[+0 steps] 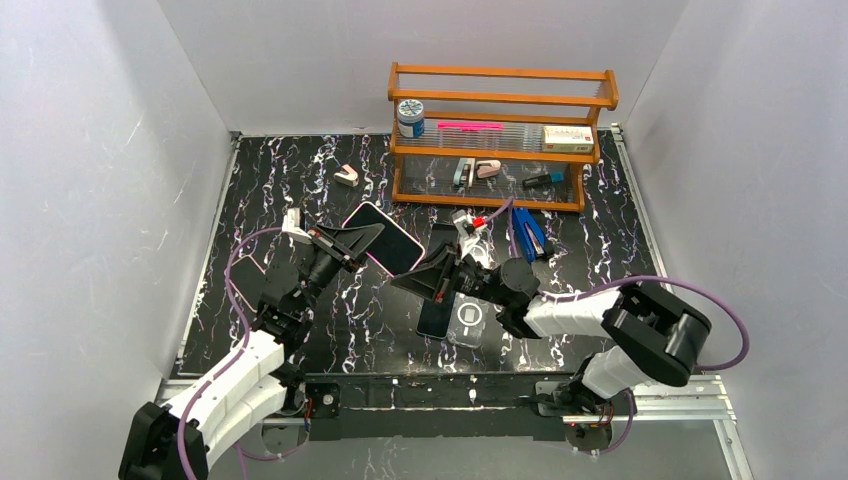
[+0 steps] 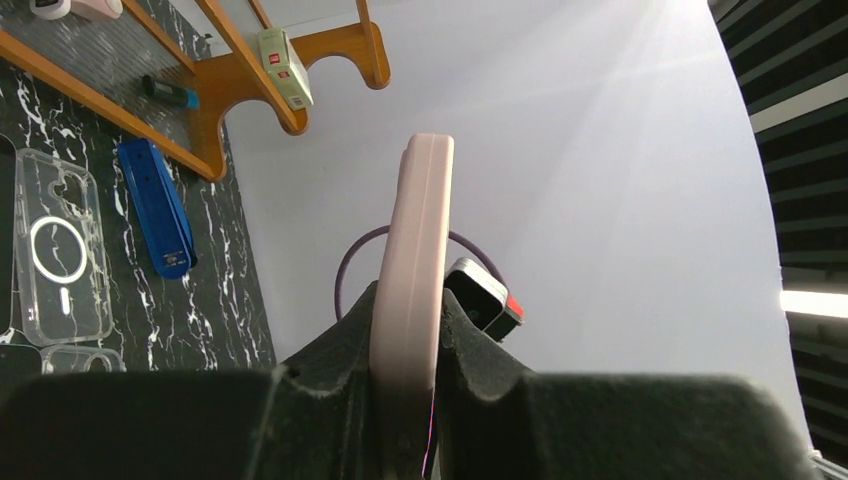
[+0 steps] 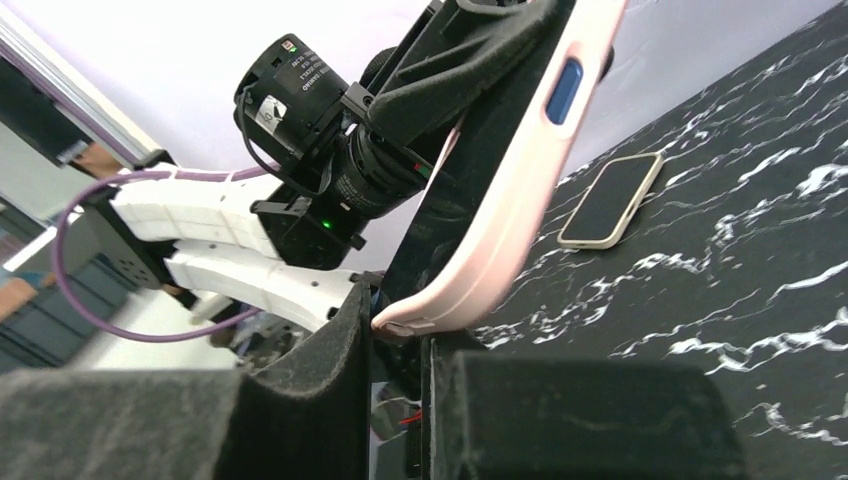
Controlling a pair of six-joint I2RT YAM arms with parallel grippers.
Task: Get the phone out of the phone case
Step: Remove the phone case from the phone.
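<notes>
Right wrist view, bottom centre: the right tool [image 3: 395, 350] has its jaws drawn narrow around the lower corner of a pink soft phone case [image 3: 510, 210], and appears to pinch it. The case rises from there toward the upper right of the frame. The black-screened phone [image 3: 470, 160] is seated inside it, raised off the black marbled desk [image 3: 760, 280].

At the top of that frame, the left tool [image 3: 470, 60] clamps the far end. The left wrist view shows the case edge-on, squeezed between both jaws.

So the case's long axis runs from one tool to the other, and each arm holds an end. In the top view it slants from upper left to lower right at mid-frame. Separating phone from case likely depends on the right tool peeling its corner.

Nearer the bottom of the top view, a clear plastic case [image 1: 468, 320] lies flat on the desk.
</notes>
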